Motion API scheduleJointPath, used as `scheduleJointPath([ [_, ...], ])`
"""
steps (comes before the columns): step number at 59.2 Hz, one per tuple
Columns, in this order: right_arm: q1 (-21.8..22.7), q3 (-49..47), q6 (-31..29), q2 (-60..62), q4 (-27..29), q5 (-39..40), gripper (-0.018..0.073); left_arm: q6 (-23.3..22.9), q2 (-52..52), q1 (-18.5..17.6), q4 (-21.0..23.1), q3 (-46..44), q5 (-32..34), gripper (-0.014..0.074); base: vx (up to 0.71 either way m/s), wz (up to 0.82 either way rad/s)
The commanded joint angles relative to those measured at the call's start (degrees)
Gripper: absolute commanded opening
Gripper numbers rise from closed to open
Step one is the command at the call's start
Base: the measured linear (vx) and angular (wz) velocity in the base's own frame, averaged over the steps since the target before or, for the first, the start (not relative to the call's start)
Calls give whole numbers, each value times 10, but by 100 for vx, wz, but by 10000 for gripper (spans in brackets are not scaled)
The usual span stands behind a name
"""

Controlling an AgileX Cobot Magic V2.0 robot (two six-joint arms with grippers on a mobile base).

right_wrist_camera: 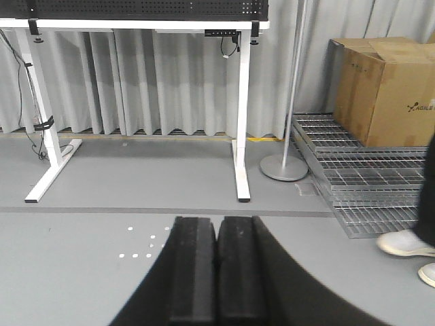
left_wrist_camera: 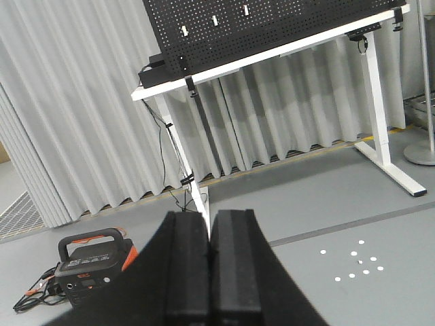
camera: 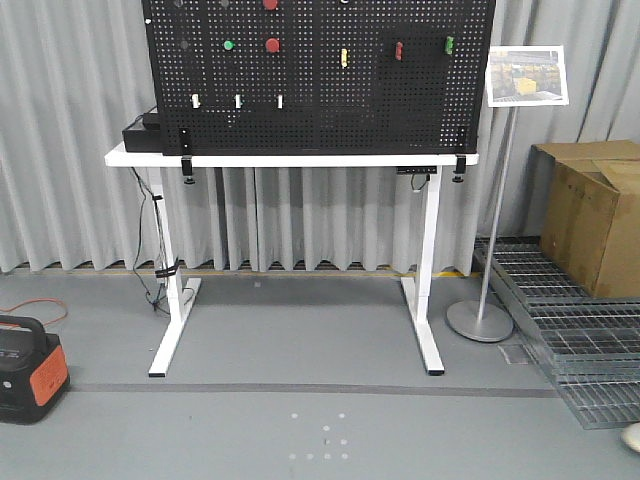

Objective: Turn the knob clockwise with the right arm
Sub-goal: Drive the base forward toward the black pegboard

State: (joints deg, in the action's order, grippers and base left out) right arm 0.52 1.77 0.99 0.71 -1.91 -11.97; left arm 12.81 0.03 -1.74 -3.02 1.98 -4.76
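Facing the white table [camera: 300, 159], left gripper [left_wrist_camera: 209, 224] and right gripper [right_wrist_camera: 217, 227] both closed, empty; cardboard box [right_wrist_camera: 380, 88] contents unseen.

Grey curtains [camera: 80, 150], grey floor [camera: 300, 340], white table [camera: 290, 158], cardboard box [camera: 595, 215].

Left tool [left_wrist_camera: 209, 227] and right tool [right_wrist_camera: 217, 231]: matte black, flat-sided, blocky, with broad flared bases.

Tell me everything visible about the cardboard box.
The cardboard box is plain brown card, large, standing upright on the metal floor grating before the grey curtain, right of the sign stand's pole and not touching it. Its top flaps lie folded over, loose and uneven. Black print beginning AGILE shows on its front, cut by the frame edge.
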Motion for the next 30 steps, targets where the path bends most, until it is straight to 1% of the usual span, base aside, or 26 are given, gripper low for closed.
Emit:
scheduleJointPath([
  [1, 3, 5, -2, 6, -2, 45, -11, -2, 8, -1, 3, 9, 48, -6, 0, 0],
  [30, 3, 5, -2, 6, -2, 45, -11, -2, 8, -1, 3, 9, 48, -6, 0, 0],
])
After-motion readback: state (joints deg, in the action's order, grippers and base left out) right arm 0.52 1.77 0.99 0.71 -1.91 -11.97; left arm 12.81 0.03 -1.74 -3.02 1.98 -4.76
